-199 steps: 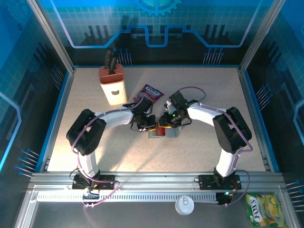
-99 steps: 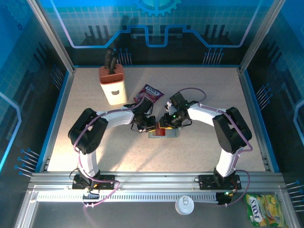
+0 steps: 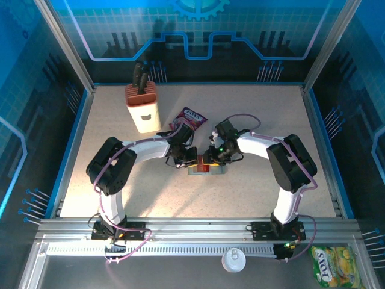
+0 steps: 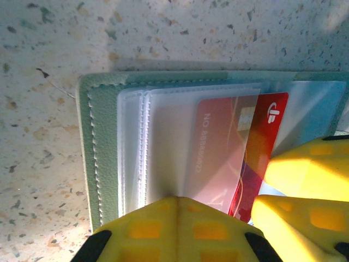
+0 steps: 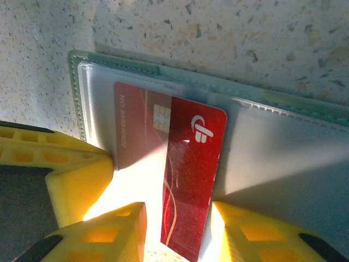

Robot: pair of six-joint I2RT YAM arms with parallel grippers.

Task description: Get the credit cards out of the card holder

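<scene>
The right gripper (image 5: 177,232) is part open around the red card (image 5: 191,180), half out of the wallet (image 4: 103,131). The left gripper (image 4: 177,207), fingers together, presses the wallet down. Next, I think, closing it and a straight pull frees it.

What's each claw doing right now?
Left gripper: shut, pressing down on the card holder.
Right gripper: part open around the red card.

We see the wallet (image 3: 206,170) near the table's (image 3: 252,198) middle, a card (image 5: 188,180) half out of its sleeve. Behind it lies a packet (image 3: 189,118); a knife block (image 3: 142,107) stands toward the far left corner.
</scene>
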